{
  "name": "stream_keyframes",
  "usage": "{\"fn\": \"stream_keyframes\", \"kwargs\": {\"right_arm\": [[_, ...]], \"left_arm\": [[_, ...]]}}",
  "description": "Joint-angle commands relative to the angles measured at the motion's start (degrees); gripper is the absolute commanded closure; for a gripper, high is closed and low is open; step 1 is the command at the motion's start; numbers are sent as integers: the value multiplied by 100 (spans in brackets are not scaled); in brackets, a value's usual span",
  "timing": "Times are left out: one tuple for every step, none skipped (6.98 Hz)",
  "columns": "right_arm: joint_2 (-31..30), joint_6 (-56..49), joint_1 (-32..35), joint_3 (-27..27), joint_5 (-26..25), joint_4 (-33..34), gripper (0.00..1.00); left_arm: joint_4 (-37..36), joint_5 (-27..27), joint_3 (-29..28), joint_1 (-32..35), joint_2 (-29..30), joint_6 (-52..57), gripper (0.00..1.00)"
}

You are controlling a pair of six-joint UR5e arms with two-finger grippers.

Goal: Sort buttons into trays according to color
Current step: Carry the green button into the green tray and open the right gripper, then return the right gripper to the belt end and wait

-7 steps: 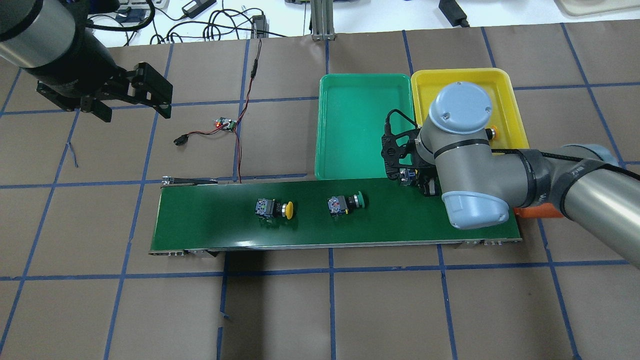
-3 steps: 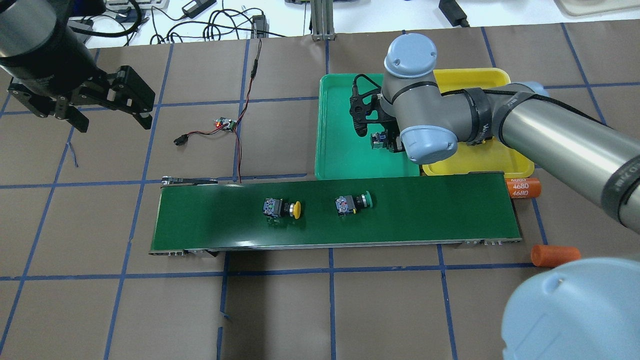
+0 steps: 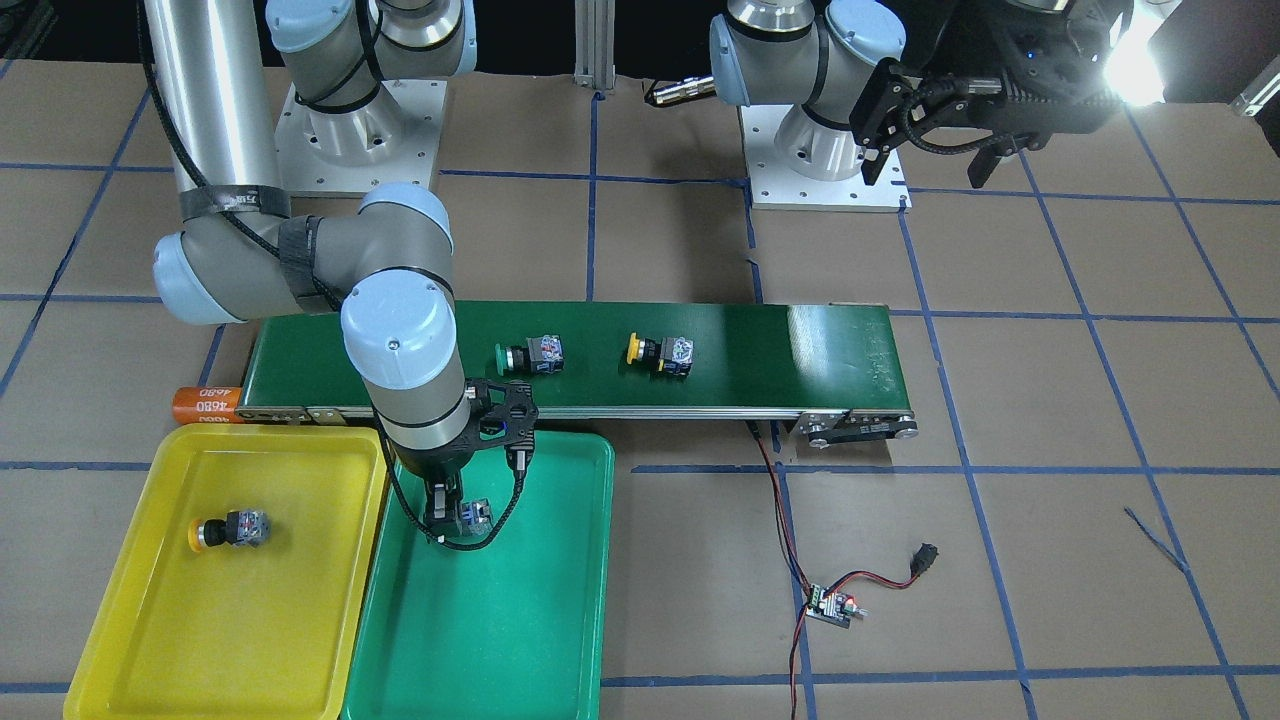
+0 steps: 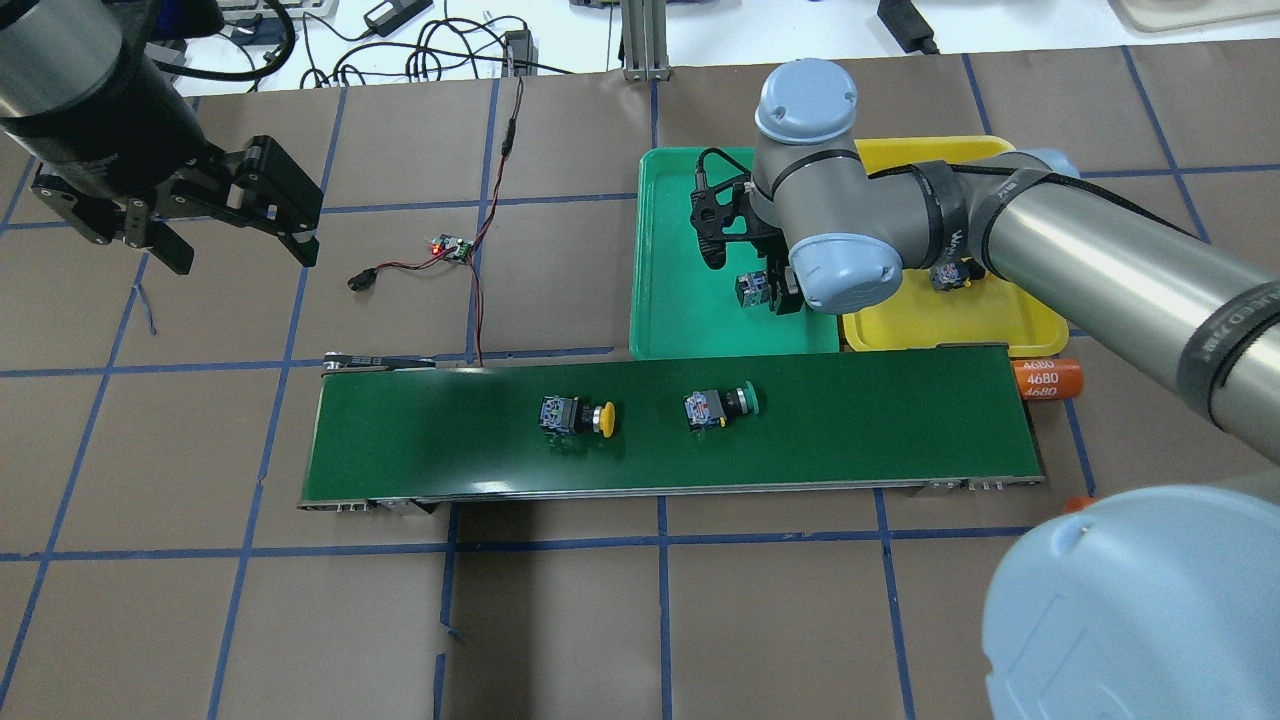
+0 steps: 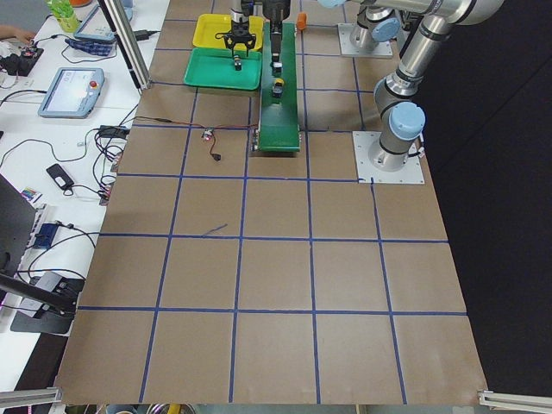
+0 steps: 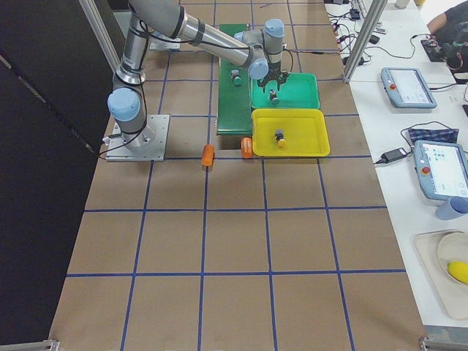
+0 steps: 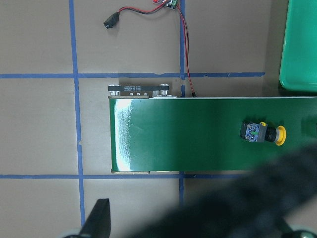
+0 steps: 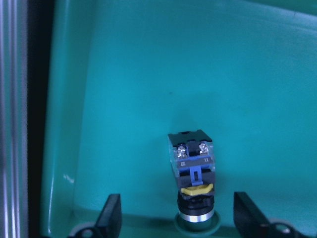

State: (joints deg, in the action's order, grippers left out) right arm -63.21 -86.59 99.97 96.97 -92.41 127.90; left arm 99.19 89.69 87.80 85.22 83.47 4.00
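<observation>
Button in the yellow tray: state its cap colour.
Yellow, on a dark body; the button shows best in the exterior front-facing view.

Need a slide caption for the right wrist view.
Right tool open over the green tray, green-capped button lying between its fingers.

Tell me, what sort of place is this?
Probably a robotics lab: two robot arms bolted to a taped-grid table, a conveyor belt carrying push-buttons, and side benches with control tablets and cables.

button on green tray floor, right arm overhanging green tray
</observation>
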Motion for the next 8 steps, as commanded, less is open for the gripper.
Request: {"fn": "stream_keyframes", "kwargs": {"right_arm": [[-469, -50, -134, 329, 3, -377, 0], [-986, -103, -214, 862, -5, -353, 0], [-1531, -373, -502, 1433, -66, -327, 0], [-2015, -550, -992, 2065, -41, -292, 0], [-2315, -630, -1327, 2550, 38, -179, 0], [-2327, -700, -1435, 2825, 82, 258, 0], [-2318, -727, -1428, 2958, 178, 593, 0], [-2292, -727, -1427, 2968, 275, 648, 0]], "left_arm": [[-249, -22, 114, -23, -7, 56, 0], [-547, -5, 132, -23, 20, 66, 0], [-550, -4, 140, -23, 11, 22, 0], [-559, -4, 140, -23, 20, -4, 0], [-559, -4, 140, -23, 20, -5, 0], [-559, -30, 140, -23, 20, -5, 0], [-559, -39, 132, -23, 20, -5, 0], [-629, -48, 132, -32, 29, -5, 0]]}}
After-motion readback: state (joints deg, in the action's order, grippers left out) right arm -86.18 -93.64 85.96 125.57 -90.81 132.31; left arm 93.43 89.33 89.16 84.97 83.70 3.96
